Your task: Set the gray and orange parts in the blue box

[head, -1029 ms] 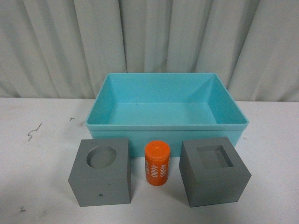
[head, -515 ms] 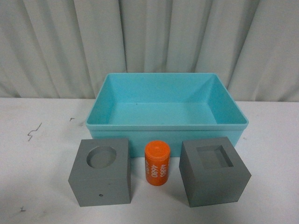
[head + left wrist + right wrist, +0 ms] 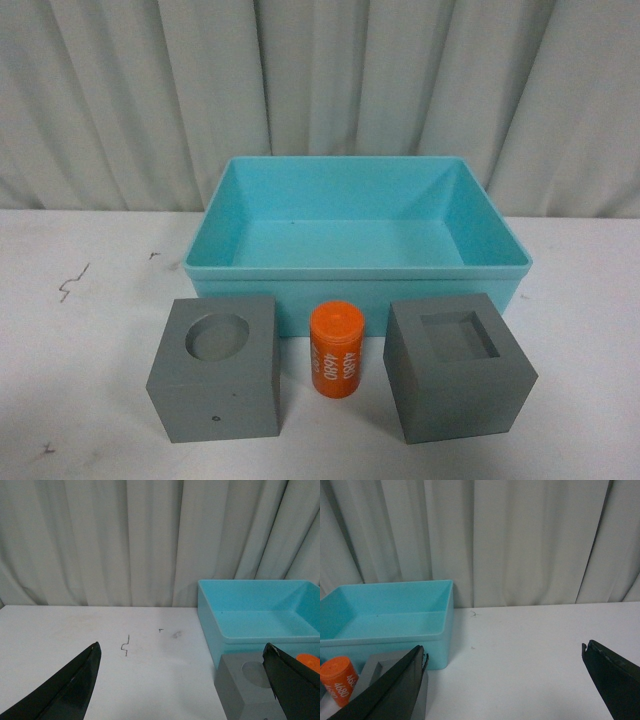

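Observation:
In the front view a gray cube with a round recess, an orange cylinder with white numbers and a gray cube with a square recess stand in a row in front of the empty blue box. Neither gripper shows there. My left gripper is open and empty, left of the round-recess cube and the blue box; the cylinder peeks behind one finger. My right gripper is open and empty over bare table, right of the blue box, the cylinder and a gray cube.
The white table has small dark marks at the left, also shown in the left wrist view. A pale pleated curtain hangs close behind the box.

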